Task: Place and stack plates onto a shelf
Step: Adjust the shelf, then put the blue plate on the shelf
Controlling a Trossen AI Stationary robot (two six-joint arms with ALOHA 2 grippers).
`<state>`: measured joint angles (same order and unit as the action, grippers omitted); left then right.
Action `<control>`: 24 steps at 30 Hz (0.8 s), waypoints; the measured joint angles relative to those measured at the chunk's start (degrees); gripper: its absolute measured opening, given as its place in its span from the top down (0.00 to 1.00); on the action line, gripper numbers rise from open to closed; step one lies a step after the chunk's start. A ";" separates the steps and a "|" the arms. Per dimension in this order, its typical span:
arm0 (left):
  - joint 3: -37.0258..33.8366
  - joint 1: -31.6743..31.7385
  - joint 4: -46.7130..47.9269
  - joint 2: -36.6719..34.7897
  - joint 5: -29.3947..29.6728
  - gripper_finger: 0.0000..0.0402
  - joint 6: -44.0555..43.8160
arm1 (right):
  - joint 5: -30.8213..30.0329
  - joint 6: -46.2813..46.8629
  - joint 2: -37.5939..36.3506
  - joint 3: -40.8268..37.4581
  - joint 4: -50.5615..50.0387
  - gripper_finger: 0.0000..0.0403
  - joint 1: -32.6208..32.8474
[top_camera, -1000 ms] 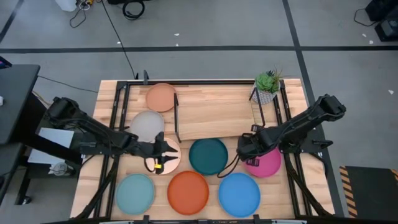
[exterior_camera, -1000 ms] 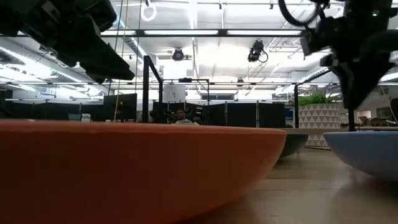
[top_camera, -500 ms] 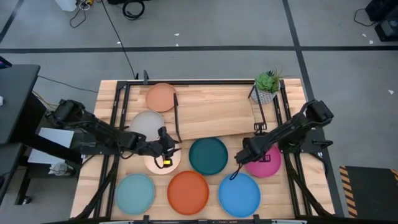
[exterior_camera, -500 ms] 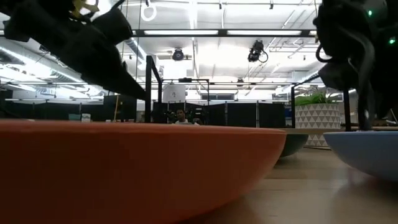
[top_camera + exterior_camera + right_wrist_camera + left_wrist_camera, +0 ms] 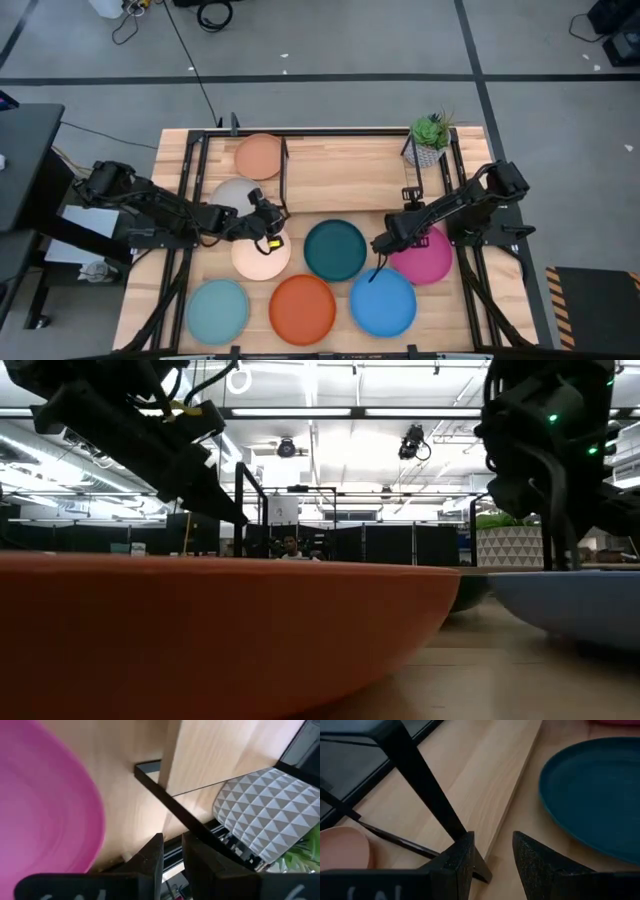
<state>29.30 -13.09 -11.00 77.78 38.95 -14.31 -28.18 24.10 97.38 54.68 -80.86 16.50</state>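
Eight plates lie in the high view. Peach (image 5: 259,155) and grey (image 5: 232,194) sit at the far left by the shelf (image 5: 345,178), whose wood top stands on thin black legs. Cream (image 5: 258,258), dark teal (image 5: 335,250) and magenta (image 5: 428,256) form a middle row. Aqua (image 5: 217,310), orange (image 5: 302,308) and blue (image 5: 383,302) lie along the near edge. My left gripper (image 5: 270,226) (image 5: 492,857) hangs open over the cream plate's far rim, beside the shelf's near-left leg (image 5: 420,785). My right gripper (image 5: 383,241) (image 5: 172,860) stands narrowly open and empty beyond the magenta plate's far rim.
A potted plant (image 5: 431,138) in a triangle-patterned planter (image 5: 265,815) stands at the shelf's far right. A black frame (image 5: 200,170) edges the table. Free wood shows between the shelf's near edge and the middle row of plates.
My left gripper has moved from over the cream plate toward the table's far edge and the shelf's near-left leg, tipping more level. My right gripper has gone toward the table's far edge, to beyond the magenta plate's far rim, while rolling.
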 joint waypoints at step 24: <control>0.00 -12.29 -3.64 -5.97 -12.98 0.65 2.96 | 15.70 -4.17 -0.07 17.51 40.31 0.80 12.30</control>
<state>29.30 -25.38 -14.64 71.81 25.96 -11.35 -12.48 19.93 97.32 72.19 -40.55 28.80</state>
